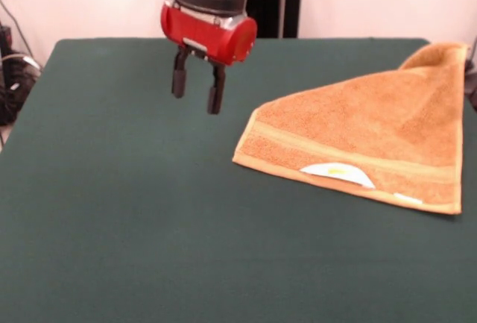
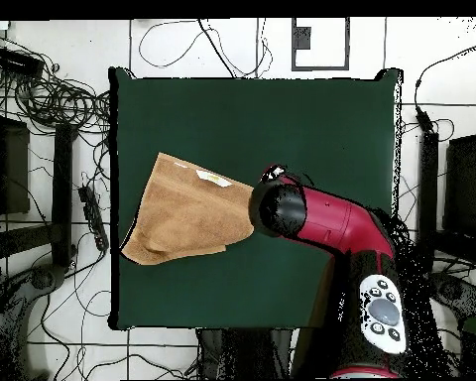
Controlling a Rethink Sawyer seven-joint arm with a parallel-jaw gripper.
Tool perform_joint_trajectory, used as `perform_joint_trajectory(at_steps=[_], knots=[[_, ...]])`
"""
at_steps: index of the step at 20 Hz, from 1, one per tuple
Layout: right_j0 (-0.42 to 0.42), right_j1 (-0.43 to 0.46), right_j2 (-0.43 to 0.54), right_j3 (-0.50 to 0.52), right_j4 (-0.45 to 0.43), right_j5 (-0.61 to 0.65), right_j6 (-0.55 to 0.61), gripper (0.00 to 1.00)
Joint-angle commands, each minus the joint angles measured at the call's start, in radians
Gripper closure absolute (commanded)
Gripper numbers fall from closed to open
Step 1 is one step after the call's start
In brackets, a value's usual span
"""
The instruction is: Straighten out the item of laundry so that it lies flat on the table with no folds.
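Observation:
The orange-tan terry towel (image 1: 373, 136) lies on the right side of the dark green table (image 1: 119, 211), folded into a rough triangle with one corner bunched up at the far right table edge. Its white label with yellow print (image 1: 337, 173) shows near the front edge, below a woven band. In the overhead view the towel (image 2: 187, 213) lies at the table's (image 2: 311, 119) left side, reaching its left edge. My gripper (image 1: 196, 90) hangs open and empty above the table, left of the towel's near corner. In the overhead view the arm (image 2: 326, 223) hides the gripper.
Cables and dark equipment (image 2: 44, 99) lie on the floor around the table. More cables (image 1: 11, 73) show at the left edge of the front view.

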State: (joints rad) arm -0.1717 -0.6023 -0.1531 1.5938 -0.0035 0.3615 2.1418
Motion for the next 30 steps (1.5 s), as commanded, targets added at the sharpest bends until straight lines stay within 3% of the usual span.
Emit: perform_joint_trajectory(at_steps=[1,4,13,19,24,30], knots=[[0.037,0.078,0.12,0.107,-0.002,-0.043,0.107,0.0],[0.023,0.095,0.14,0.119,0.005,-0.075,0.111,0.0],[0.167,0.058,0.05,0.119,0.071,-0.013,0.229,0.0],[0.215,0.06,0.032,0.109,0.12,0.004,0.252,0.0],[0.262,0.132,0.016,0.106,0.154,-0.06,0.275,0.0],[0.256,0.225,0.035,0.085,0.192,-0.164,0.256,0.0]])
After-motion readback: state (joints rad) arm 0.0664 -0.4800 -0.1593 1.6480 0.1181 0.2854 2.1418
